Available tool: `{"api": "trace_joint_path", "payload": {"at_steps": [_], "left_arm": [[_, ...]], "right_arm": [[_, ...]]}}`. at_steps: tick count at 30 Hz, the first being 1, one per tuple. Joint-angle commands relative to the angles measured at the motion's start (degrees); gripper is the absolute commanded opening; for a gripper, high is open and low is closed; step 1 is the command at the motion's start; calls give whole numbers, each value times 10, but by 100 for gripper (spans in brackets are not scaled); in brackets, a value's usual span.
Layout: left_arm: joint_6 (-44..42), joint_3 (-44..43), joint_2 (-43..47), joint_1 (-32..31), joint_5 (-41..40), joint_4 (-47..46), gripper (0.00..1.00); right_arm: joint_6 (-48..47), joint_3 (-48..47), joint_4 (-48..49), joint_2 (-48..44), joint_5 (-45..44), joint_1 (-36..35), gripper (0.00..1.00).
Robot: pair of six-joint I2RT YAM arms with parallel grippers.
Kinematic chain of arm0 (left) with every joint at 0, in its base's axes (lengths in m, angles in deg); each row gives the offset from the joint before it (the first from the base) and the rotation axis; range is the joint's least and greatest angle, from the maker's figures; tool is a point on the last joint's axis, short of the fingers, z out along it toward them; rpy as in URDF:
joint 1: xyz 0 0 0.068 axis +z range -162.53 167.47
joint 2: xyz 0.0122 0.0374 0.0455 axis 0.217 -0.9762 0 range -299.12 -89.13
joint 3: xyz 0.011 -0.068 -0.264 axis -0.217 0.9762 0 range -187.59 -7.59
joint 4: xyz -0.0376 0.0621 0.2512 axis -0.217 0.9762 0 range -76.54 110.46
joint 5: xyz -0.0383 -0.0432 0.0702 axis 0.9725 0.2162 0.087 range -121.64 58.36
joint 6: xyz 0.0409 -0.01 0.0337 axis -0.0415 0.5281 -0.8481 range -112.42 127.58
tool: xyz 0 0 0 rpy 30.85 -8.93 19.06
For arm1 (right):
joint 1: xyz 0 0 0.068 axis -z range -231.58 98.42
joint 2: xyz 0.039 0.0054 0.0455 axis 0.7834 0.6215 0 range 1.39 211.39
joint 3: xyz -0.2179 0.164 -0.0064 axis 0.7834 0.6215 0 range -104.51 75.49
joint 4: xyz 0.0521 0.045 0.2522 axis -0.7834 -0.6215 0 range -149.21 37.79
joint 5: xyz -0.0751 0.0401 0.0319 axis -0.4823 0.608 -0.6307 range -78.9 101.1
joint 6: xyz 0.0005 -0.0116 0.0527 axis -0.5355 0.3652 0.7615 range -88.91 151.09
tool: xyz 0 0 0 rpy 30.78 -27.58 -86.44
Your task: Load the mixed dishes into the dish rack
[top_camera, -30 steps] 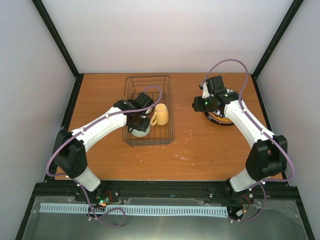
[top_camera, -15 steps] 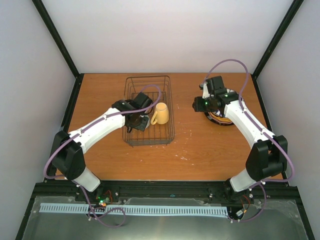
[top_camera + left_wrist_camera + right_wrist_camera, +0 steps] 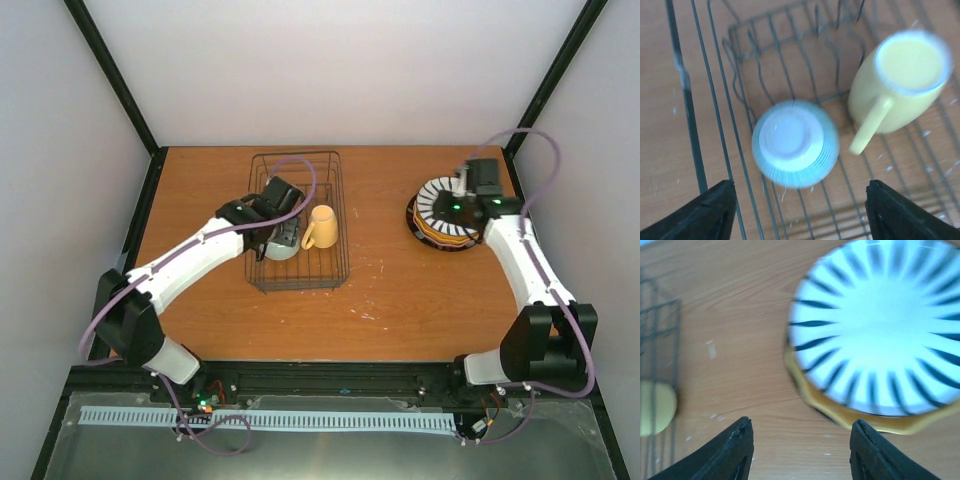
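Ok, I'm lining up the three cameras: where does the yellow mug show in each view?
Top external: the yellow mug sits in the dish rack's right half, near picture centre.
Left wrist: mug upper right, handle pointing lower left.
Right wrist: only a yellow sliver low at the left edge, behind rack wires.
Shared landmark: the dish rack's dark wires.

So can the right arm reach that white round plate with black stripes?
Probably yes: the right pincer hangs open by the white round black-striped plate, which tops its stack with nothing covering it.
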Motion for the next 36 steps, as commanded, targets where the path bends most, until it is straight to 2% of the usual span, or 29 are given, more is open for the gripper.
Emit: {"api": "trace_joint_path", "payload": {"at_steps": [1, 4, 5, 8, 10, 20, 36], "left_arm": [[4, -2, 75, 14, 34, -115, 74], [-9, 9, 76, 57, 77, -138, 74], [-18, 13, 69, 69, 85, -144, 69], [-52, 24, 42, 83, 87, -162, 35], [-65, 24, 20, 87, 97, -169, 26], [-93, 27, -69, 95, 129, -201, 13], [-116, 37, -126, 100, 117, -236, 8]], "right_arm": [[40, 51, 25, -34, 35, 112, 53], [77, 99, 69, -54, 87, 191, 53], [86, 107, 76, -57, 90, 204, 52], [91, 113, 79, -60, 66, 217, 51], [94, 115, 79, -56, 61, 223, 51], [108, 140, 97, -28, 81, 258, 51], [109, 132, 110, -35, 92, 258, 51]]}}
